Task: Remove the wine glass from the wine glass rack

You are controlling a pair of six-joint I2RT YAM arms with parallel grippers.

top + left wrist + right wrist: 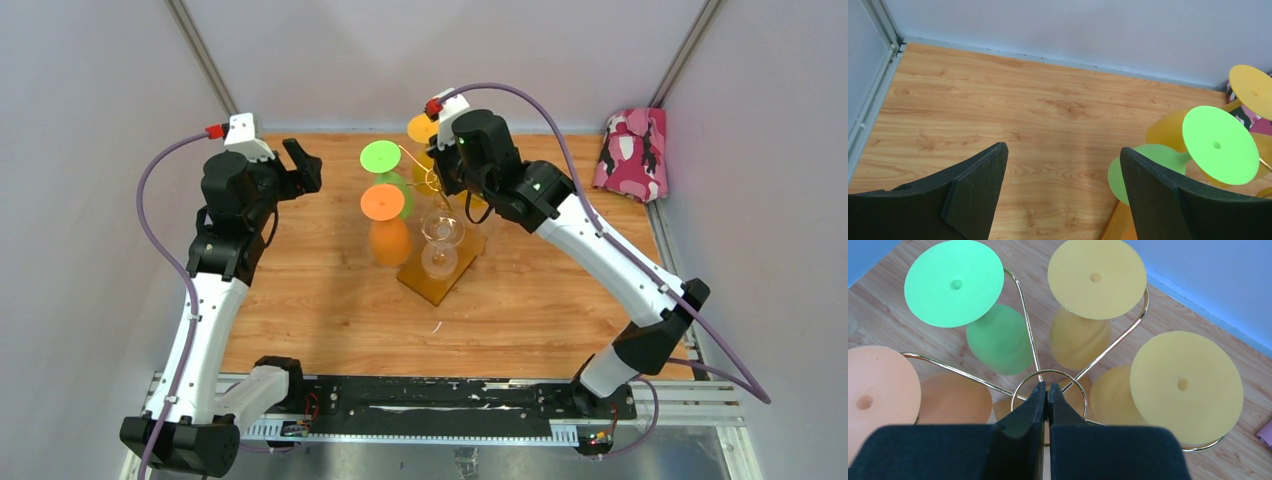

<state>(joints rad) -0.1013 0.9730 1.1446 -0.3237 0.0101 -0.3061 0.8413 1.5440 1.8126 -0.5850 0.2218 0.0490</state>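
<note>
Moving the rack with my right hand [1047,395], fingers shut on its top ring [1068,377], I hover my left hand [1063,150] spread wide beside the green glass [1220,145] hanging upside down, ready to take it.

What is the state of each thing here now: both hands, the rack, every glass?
left hand, open, empty.
right hand, shut on the rack's central ring.
wine glass rack, upright, loaded.
green glass, hanging foot up on the rack.
orange glass, hanging foot up.
yellow glass beside the green one, hanging foot up.
other yellow glass, hanging foot up.
clear glass, hanging foot up.
pink cloth, bunched in the corner.
</note>
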